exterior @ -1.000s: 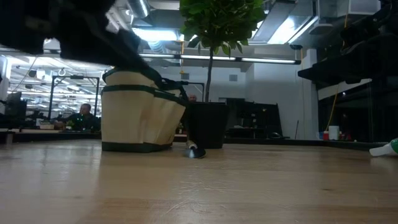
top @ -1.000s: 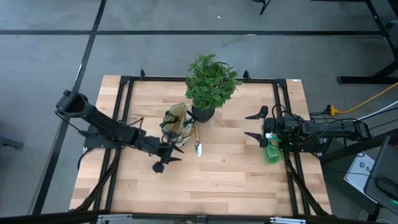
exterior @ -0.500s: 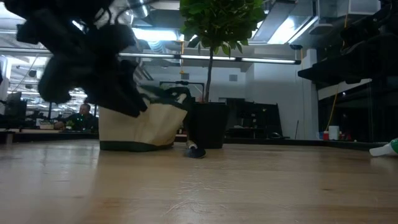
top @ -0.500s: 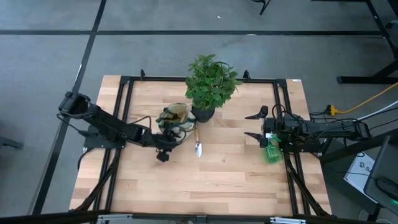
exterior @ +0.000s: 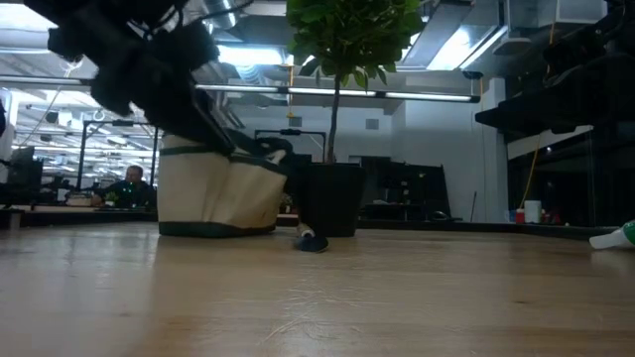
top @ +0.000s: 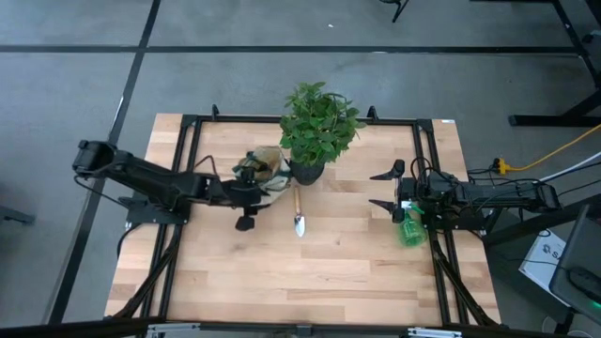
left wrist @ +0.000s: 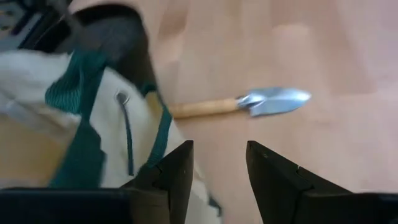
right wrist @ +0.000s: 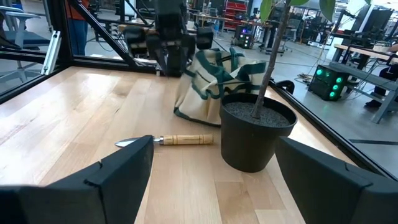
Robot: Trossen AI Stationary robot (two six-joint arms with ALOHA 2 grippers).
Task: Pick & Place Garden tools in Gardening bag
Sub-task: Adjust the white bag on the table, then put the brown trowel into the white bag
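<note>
The beige gardening bag with green trim (top: 268,169) stands on its base left of the black plant pot (top: 307,171). It also shows in the low view (exterior: 223,193). My left gripper (left wrist: 219,149) is open at the bag's left, near side (top: 250,184), with bare table between its fingers. The wooden-handled trowel (top: 299,212) lies flat on the table near the pot. My right gripper (top: 380,189) is open and empty at the right. The green spray bottle (top: 410,231) lies beside it. Shears and hand fork do not show. My left gripper has one finger (left wrist: 177,171) right next to the bag's beige side with its green strap (left wrist: 134,134). I cannot tell whether it touches the bag. Nothing is between the fingers.
The leafy potted plant (top: 319,122) stands just right of the bag, at the table's far middle. Black frame rails (top: 188,150) run along the table's left, right and far sides. Bare wood lies toward the near edge (top: 310,282).
My left gripper has moved toward the table's far edge, along the bag's left side. Half a second ago the bag's top was pushed down and askew. Now it still stands lower than a second ago. The trowel and my right arm have kept still.
</note>
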